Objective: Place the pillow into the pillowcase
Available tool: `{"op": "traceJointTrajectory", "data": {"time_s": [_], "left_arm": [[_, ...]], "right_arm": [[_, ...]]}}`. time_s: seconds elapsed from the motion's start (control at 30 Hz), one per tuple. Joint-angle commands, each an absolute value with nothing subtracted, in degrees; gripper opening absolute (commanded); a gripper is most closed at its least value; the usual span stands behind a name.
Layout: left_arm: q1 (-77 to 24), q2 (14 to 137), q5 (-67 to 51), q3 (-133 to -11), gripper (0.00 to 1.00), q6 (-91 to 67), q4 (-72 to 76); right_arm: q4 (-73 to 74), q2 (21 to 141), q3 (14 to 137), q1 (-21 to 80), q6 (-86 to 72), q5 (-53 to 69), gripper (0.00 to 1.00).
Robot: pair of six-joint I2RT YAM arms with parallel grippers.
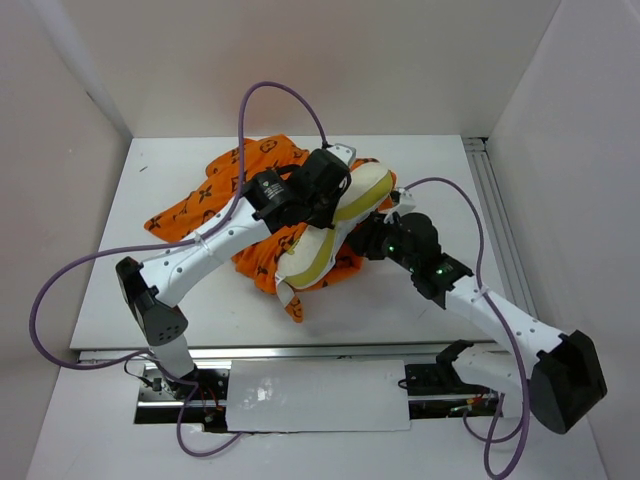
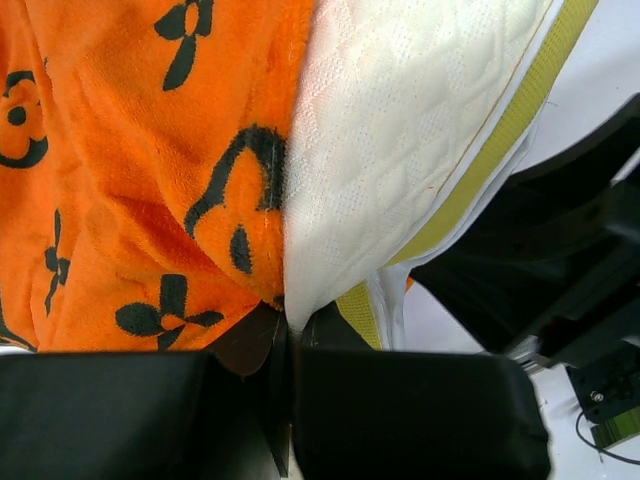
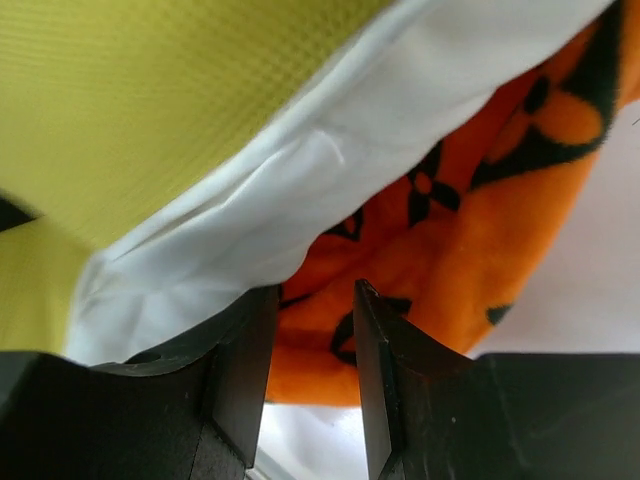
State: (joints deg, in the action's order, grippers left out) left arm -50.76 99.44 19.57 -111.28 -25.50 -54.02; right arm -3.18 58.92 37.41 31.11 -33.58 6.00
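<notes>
The left hand (image 2: pixel 285 335) has its fingers pressed together on a fold of the orange pillowcase (image 2: pixel 130 150), right where that cloth meets the pillow (image 2: pixel 400 130). The right hand (image 3: pixel 310 310) sits against the pillow's right side, its fingers a narrow gap apart. Orange cloth shows in the gap, but I cannot tell whether it is gripped. The cream pillow is tilted up on its yellow-green edge. The pillowcase is bunched under it and to its left, covering the left part of its upper side. Both lie on the white desk (image 1: pixel 230 310).
</notes>
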Motion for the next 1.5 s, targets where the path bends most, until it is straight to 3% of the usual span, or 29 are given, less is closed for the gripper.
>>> {"op": "traceJointTrajectory", "data": {"time_s": [0.0,0.33,0.5,0.6,0.83,1.03,1.1,1.17,1.23,1.27,1.3,1.33,1.47], "left_arm": [[-50.71,97.29,20.13,-114.87,0.0,-25.75,-48.16],[-50.71,96.15,17.06,-114.26,0.0,-26.98,-47.46],[-50.71,96.15,15.91,-113.03,0.0,-28.12,-45.8],[-50.71,96.15,14.77,-113.03,0.0,-28.73,-45.79],[-50.71,95.01,12.14,-110.74,0.0,-28.74,-44.21],[-50.71,92.82,8.79,-108.19,0.0,-28.74,-41.75],[-50.71,92.81,8.79,-107.67,0.0,-28.74,-41.75],[-50.71,92.29,9.31,-107.67,0.0,-28.74,-41.75],[-50.71,91.76,10.71,-107.06,0.0,-28.74,-41.75],[-50.19,91.76,11.59,-107.05,0.0,-29.26,-41.75],[-50.19,91.76,12.82,-107.05,0.0,-29.27,-41.75],[-50.19,91.76,16.05,-107.05,0.0,-30.22,-41.75],[-46.86,96.32,23.98,-108.9,0.0,-35.67,-45.7]], "right_arm": [[-8.42,62.39,39.55,32.7,-33.13,1.76,0.44],[-11.42,69.86,38.85,36.47,-36.12,-8.76,0.49],[-10.81,73.29,40.87,37.79,-43.23,-20.63,0.68],[-9.4,76.63,42.19,38.58,-46.23,-25.75,0.72],[-34.76,80.5,37.44,39.64,-43.08,-23.74,0.73],[-29.79,86.91,42.98,39.64,-45.52,-25.66,0.73],[-32.5,89.11,42.98,39.64,-46.66,-24.53,0.67],[-33.05,89.65,43.76,39.64,-47.28,-23.99,0.46],[-29.19,90.35,45.17,39.64,-47.29,-23.99,0.32],[-27.44,89.74,45.18,39.64,-47.29,-24.86,0.14],[-23.77,89.04,45.7,39.64,-47.29,-24.87,0.04],[-21.64,88.16,45.7,39.12,-46.59,-25.57,0.0],[-10.66,81.4,42.37,37.97,-43.68,-26.1,0.0]]}}
